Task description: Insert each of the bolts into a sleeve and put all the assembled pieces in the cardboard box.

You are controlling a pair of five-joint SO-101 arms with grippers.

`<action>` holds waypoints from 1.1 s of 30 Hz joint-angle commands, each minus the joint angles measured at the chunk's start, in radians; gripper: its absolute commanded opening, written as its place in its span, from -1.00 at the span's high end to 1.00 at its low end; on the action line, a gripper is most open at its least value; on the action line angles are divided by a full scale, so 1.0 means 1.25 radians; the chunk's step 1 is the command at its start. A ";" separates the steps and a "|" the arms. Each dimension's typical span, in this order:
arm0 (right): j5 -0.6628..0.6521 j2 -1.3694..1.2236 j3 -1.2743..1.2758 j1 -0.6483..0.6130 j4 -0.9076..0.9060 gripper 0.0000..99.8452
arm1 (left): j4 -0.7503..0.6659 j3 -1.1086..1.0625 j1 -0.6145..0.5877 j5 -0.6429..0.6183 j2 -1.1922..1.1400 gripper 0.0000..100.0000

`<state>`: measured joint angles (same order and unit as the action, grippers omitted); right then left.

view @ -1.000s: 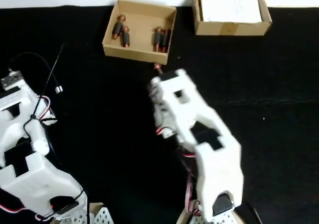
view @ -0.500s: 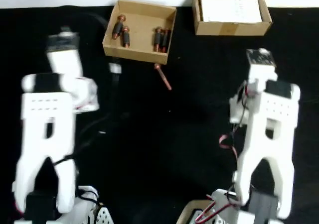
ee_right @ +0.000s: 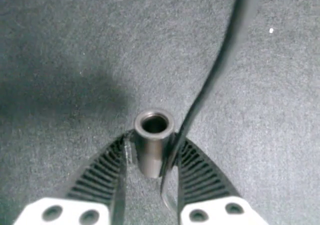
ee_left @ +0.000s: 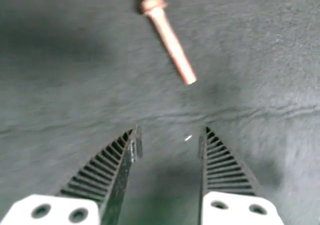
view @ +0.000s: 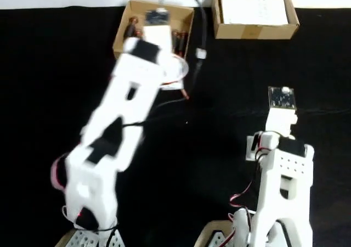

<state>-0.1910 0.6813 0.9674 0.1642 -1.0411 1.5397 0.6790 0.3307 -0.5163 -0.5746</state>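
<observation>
Bolt (ee_left: 167, 40), one, lies loose on the black surface (ee_left: 260, 60) just ahead of the left hand (ee_left: 169, 133), whose fingers stand apart with bare cloth on either side. The bolt's head is near the cardboard box (view: 136, 4) edge. The right hand (ee_right: 153, 141) is clamped on one dark sleeve (ee_right: 152, 157), and a black cable (ee_right: 220, 70) runs just beside it.

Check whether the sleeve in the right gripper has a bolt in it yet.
Empty: the sleeve's bore looks open and dark in the right gripper's grip, and a bare bolt lies on the black mat.
</observation>
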 commanded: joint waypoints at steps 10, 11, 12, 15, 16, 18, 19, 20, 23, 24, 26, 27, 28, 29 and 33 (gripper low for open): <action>-0.005 0.091 0.045 0.007 0.009 0.99 | 0.075 0.624 -0.001 -0.285 -0.462 0.61; -0.005 0.091 0.045 0.007 0.009 0.99 | 0.075 0.632 -0.002 -0.285 -0.473 0.61; -0.005 0.091 0.045 0.007 0.009 0.99 | 0.074 0.634 -0.003 -0.285 -0.483 0.61; -0.009 0.091 0.046 0.007 0.009 0.99 | 0.071 0.633 -0.007 -0.285 -0.515 0.61; -0.009 0.091 0.046 0.007 0.009 0.99 | 0.059 0.633 -0.008 -0.285 -0.528 0.61; -0.010 0.091 0.046 0.007 0.009 0.99 | 0.039 0.633 -0.018 -0.282 -0.552 0.62; -0.010 0.091 0.046 0.007 0.009 0.99 | 0.034 0.633 -0.021 -0.281 -0.562 0.65; -0.009 0.091 0.046 0.007 0.009 0.99 | 0.033 0.633 -0.028 -0.280 -0.571 0.68; -0.006 0.091 0.046 0.008 0.009 0.99 | 0.041 0.633 -0.042 -0.261 -0.595 0.77; -0.006 0.091 0.046 0.008 0.009 0.99 | 0.042 0.633 -0.046 -0.236 -0.598 0.80; -0.006 0.091 0.046 0.008 0.009 0.99 | 0.066 0.634 -0.048 -0.187 -0.597 0.89; -0.006 0.091 0.046 0.008 0.009 0.99 | 0.087 0.638 -0.050 -0.163 -0.596 0.93; -0.006 0.091 0.045 0.007 0.009 0.99 | 0.117 0.640 -0.050 -0.137 -0.595 0.98; -0.006 0.091 0.045 0.007 0.009 0.99 | 0.150 0.640 -0.050 -0.113 -0.592 0.98; -0.006 0.091 0.042 0.006 0.009 0.99 | 0.195 0.585 -0.052 0.011 -0.541 0.98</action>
<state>-0.1941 0.7610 1.0273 0.1672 -1.0411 1.7407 1.4492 0.2908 -0.6022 -1.3157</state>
